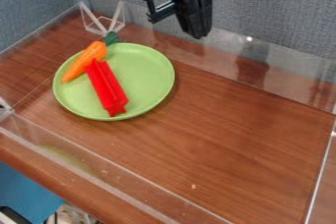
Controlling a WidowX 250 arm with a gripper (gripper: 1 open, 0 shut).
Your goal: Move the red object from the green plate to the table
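Note:
A long ridged red object (106, 88) lies on the round light-green plate (147, 84) at the left of the wood-grain table (223, 130). An orange carrot with a green top (88, 58) rests on the plate's upper-left rim beside the red bar. My black gripper (195, 31) hangs in the air above and to the right of the plate's far edge, pointing down, shut, with nothing in it. It touches neither the plate nor the bar.
Clear acrylic walls (282, 66) run along the table's edges. A clear wire-like stand (102, 20) sits in the back-left corner behind the carrot. Bare wood stretches to the right and front of the plate.

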